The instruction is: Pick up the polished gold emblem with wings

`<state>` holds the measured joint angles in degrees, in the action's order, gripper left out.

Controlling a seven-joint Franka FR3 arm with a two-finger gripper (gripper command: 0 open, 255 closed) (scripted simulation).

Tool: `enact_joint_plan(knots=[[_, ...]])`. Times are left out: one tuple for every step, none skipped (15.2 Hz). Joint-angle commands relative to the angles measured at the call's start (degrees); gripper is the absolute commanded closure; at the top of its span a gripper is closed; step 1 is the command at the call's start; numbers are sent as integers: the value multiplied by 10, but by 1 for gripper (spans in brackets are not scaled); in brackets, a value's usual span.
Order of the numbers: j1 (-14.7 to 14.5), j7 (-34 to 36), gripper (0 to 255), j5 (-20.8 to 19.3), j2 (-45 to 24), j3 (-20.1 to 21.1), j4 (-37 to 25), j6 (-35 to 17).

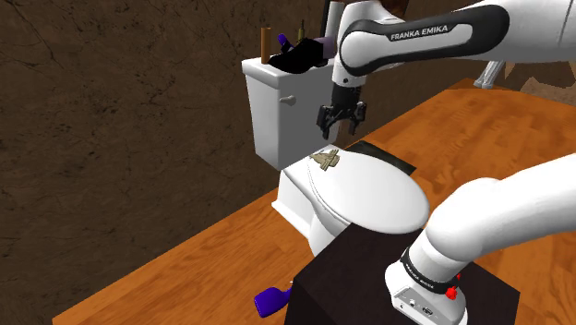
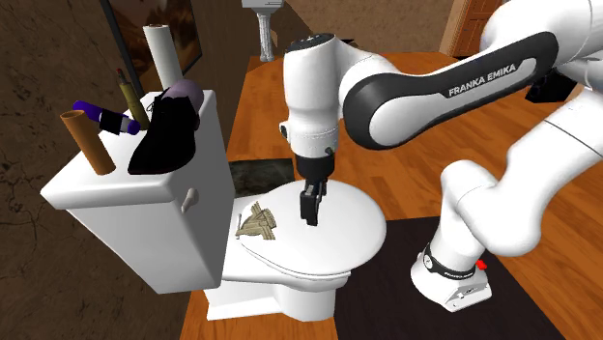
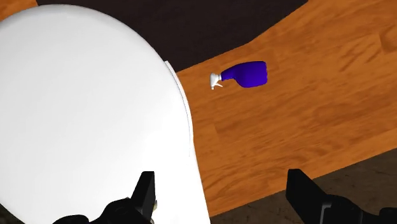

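The end effector hovers over the closed white toilet lid, its fingers spread wide and empty. The winged gold emblem lies on the lid near the tank, close beside the end effector and untouched. A blue spray bottle lies on the wooden floor.

I was looking at a bathroom in a home: a white toilet with its lid down, a cistern with a flush lever, a white roll by the cistern, a purple spray bottle on the wooden floor, and brown walls.
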<state>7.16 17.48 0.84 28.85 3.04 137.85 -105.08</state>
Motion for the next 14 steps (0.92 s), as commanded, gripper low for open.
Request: enact_joint_plan(knots=[[13, 19, 0, -5, -36, -2, -1, -34], [18, 30, 0, -7, -54, -3, -3, -49], [23, 40, 0, -9, -73, -3, -5, -65], [28, 51, 0, -11, -92, -4, -7, -80], [33, 61, 0, -14, -111, -6, -11, -94], [38, 71, 0, -16, -130, -7, -15, -109], [43, 82, 0, -19, -149, -9, -19, -122], [48, 92, 0, -21, -169, -11, -24, -136], [53, 102, 0, -24, -188, -13, -30, -149], [57, 112, 0, -26, -207, -15, -36, -161], [61, 122, 0, -28, -227, -18, -42, -173], [65, 132, 0, -31, -246, -21, -49, -184], [69, 142, 0, -33, -266, -24, -56, -195], [73, 151, 0, -34, -285, -28, -64, -206]])
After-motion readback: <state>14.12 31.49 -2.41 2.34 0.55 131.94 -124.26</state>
